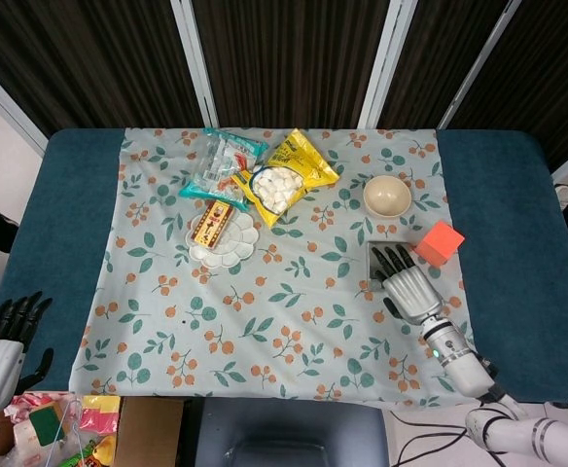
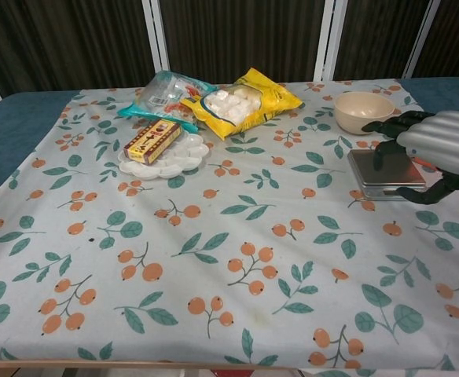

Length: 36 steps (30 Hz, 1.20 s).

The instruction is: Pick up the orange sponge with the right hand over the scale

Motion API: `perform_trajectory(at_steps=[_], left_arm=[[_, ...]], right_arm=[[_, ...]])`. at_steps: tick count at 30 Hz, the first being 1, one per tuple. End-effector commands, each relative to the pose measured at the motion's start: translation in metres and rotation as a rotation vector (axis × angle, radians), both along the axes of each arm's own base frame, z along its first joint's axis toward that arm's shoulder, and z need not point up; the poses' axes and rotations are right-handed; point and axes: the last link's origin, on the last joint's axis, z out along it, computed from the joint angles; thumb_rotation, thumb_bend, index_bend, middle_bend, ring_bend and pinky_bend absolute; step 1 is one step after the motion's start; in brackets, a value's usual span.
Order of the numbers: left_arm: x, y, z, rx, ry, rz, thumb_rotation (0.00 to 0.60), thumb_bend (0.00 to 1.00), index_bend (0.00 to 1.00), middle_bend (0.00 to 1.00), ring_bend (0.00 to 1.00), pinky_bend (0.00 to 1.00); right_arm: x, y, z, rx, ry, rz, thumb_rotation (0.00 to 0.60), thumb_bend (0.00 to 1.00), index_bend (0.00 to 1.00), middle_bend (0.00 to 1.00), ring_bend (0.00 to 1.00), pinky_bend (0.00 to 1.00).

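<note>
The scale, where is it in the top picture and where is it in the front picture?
Head view: the scale is right of centre, mostly hidden under the right hand, left of the orange sponge.
Chest view: the scale is at the right, with the right hand above it.
Shared landmark: the beige bowl, just behind the scale in both.
</note>
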Motion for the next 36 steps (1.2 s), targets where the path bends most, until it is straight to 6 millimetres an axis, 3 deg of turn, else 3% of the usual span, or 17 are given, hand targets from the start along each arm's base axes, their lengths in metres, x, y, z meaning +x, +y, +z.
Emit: perform_trajectory(at_steps=[1,12,36], left_arm=[[0.000,0.000,0.000,-0.002,0.000,0.002,0.600,0.45,0.00,0.00,0.02,0.03],[-0.001,0.001,0.000,-0.003,0.001,0.010,0.600,0.45,0.00,0.00,0.02,0.03],[0.000,-0.001,0.000,-0.003,0.003,0.007,0.600,0.45,0.00,0.00,0.02,0.03]], right_arm=[[-0.002,-0.001,-0.008,0.013,0.019,-0.003,0.600,0.55,0.46,0.06,0.00,0.01],[-0.002,-0.002,-0.025,0.036,0.032,-0.004,0.600,0.55,0.46,0.06,0.00,0.01],[-0.006,-0.001,-0.030,0.035,0.067,-0.023,0.600,0.55,0.46,0.06,0.00,0.01]])
